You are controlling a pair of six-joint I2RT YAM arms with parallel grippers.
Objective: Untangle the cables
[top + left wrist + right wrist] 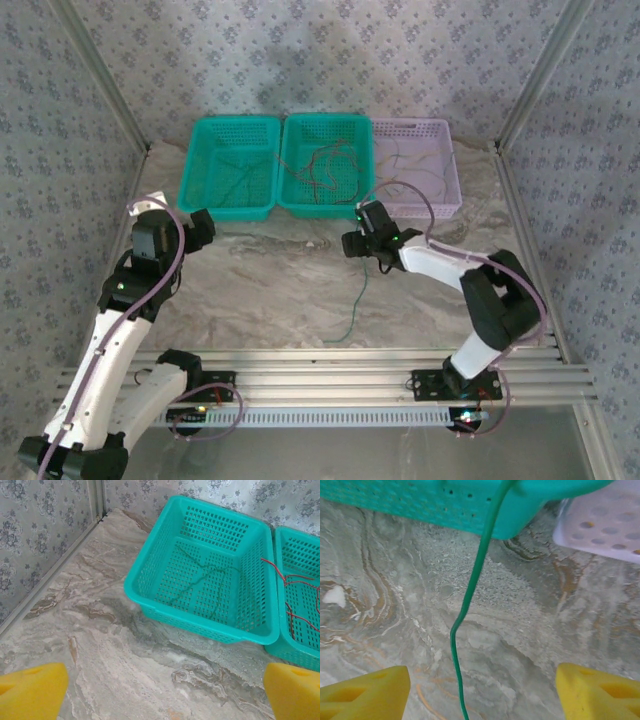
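A green cable runs from the rim of the middle teal basket down across the table toward the front; in the right wrist view this green cable passes between the yellow fingers without touching them. My right gripper hovers over it, open, just in front of that basket. A tangle of red cables lies in the middle basket. Another green cable lies in the left teal basket. My left gripper is open and holds nothing, over bare table before the left basket.
A lilac basket with several thin cables stands at the back right, beside the middle one. Aluminium frame posts and patterned walls close in the left, right and back. A slotted rail runs along the near edge.
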